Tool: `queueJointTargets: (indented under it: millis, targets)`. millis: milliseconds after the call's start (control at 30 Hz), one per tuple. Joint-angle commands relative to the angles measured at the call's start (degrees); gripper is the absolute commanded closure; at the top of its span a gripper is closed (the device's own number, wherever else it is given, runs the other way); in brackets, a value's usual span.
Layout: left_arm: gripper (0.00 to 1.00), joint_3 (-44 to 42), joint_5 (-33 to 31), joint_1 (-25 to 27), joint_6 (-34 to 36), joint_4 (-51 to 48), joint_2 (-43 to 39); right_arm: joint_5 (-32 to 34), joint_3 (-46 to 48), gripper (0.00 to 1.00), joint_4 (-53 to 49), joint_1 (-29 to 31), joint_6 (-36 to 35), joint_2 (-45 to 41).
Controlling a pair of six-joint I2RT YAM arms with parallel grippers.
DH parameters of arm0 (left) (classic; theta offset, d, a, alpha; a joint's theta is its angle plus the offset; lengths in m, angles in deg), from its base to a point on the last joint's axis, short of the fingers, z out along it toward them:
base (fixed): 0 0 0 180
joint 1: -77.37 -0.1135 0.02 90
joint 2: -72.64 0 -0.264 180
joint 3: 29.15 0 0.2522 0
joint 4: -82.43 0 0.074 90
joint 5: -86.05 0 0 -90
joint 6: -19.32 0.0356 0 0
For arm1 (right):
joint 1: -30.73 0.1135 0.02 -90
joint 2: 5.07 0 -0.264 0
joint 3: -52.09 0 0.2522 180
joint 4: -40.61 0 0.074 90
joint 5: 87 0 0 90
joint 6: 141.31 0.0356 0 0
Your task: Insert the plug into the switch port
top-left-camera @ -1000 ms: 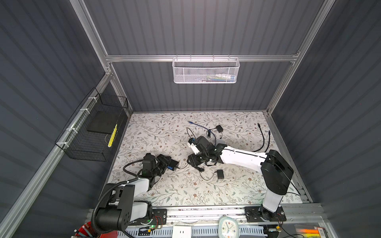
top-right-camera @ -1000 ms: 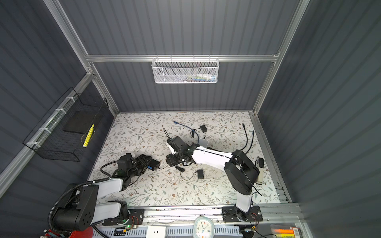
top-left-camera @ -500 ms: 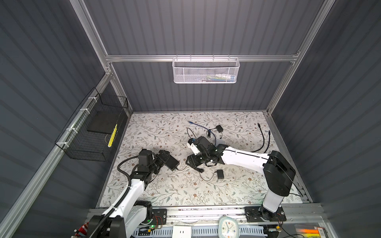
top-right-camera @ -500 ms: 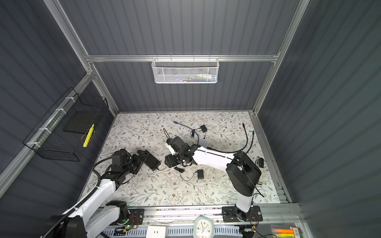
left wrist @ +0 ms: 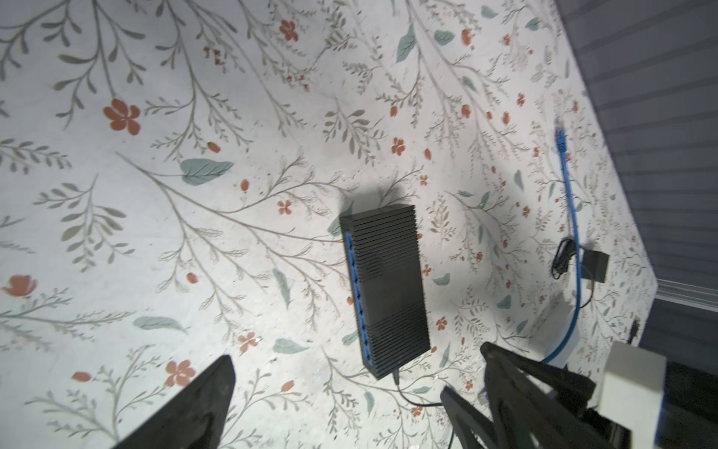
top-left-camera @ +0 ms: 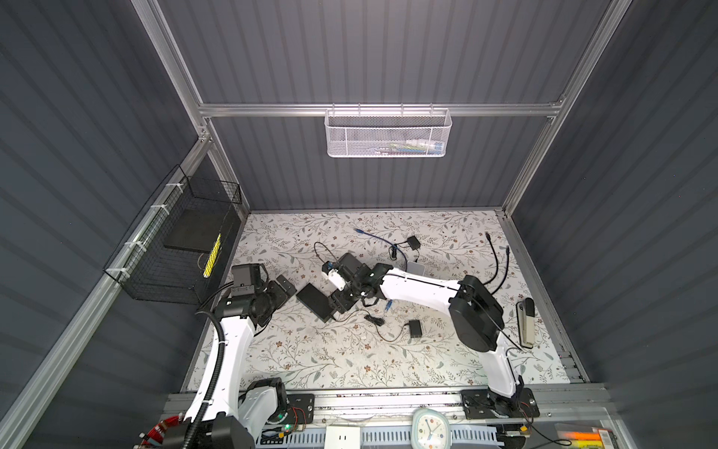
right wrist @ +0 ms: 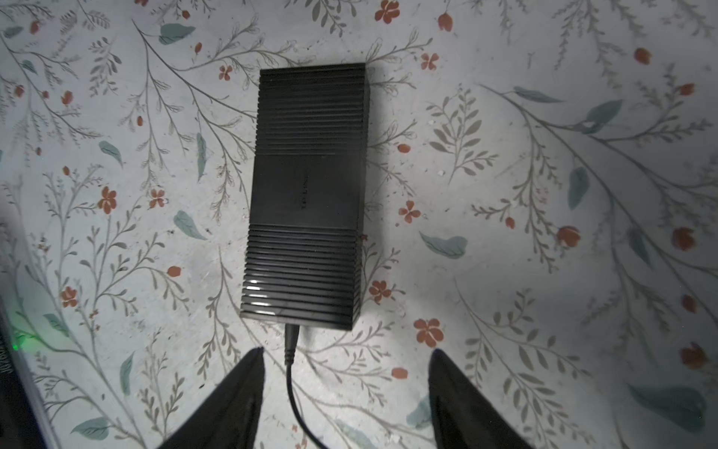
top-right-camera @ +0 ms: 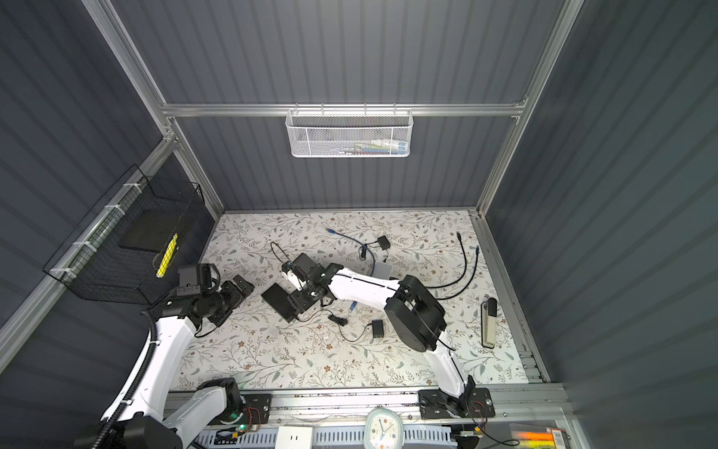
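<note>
Floral mat | black ribbed box switch lies flat | black cable plug in its end | your right gripper spread astride it, not touching | left gripper spread, apart

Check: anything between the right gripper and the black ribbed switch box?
Nothing blocking. Only the black plug, seated in the black ribbed switch box's near end, and its cable lie ahead of the open right gripper.

Black ribbed rectangular plastic switch lies flat on the surface, straight ahead of the right gripper, short end facing it. One long side carries a blue port row. Black barrel plug sits in that near short end, just ahead of the spread fingertips and untouched. Its thin black cable trails back between them.
</note>
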Motion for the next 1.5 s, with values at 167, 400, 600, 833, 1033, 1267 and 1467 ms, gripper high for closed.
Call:
queueJointTargets:
  millis: [167,400,600,833,1033,1267,1467]
  targets:
    - [0.0,2.06,1.07,-4.82,5.83,-2.87,2.37,6.87,-5.85,0.24,-1.59,4.55,-6.93,5.63]
    - [0.0,0.66,2.81,-7.51,6.54,-0.97,3.92,6.44,-11.81,0.15,-4.44,5.35,-6.65,10.19]
    - [0.0,0.78,3.8,-8.85,7.04,-1.04,3.47,9.3,-14.58,0.11,-5.97,5.63,-6.31,12.81]
    - [0.0,-0.09,6.52,-9.23,7.45,-1.15,2.52,12.0,-19.04,0.11,-8.63,5.61,-7.14,16.35]
    - [0.0,0.36,8.77,-9.28,9.69,-2.62,2.25,11.81,-19.8,0.26,-9.86,5.48,-10.27,17.2]
    - [0.0,1.01,18.86,-9.23,12.77,-4.9,2.13,10.06,-9.63,0.57,-3.52,4.1,-16.8,9.39]
    - [0.0,0.65,26.43,-9.23,15.1,-7.26,1.43,6.36,5.72,0.64,5.82,0.53,-24.44,-4.03]
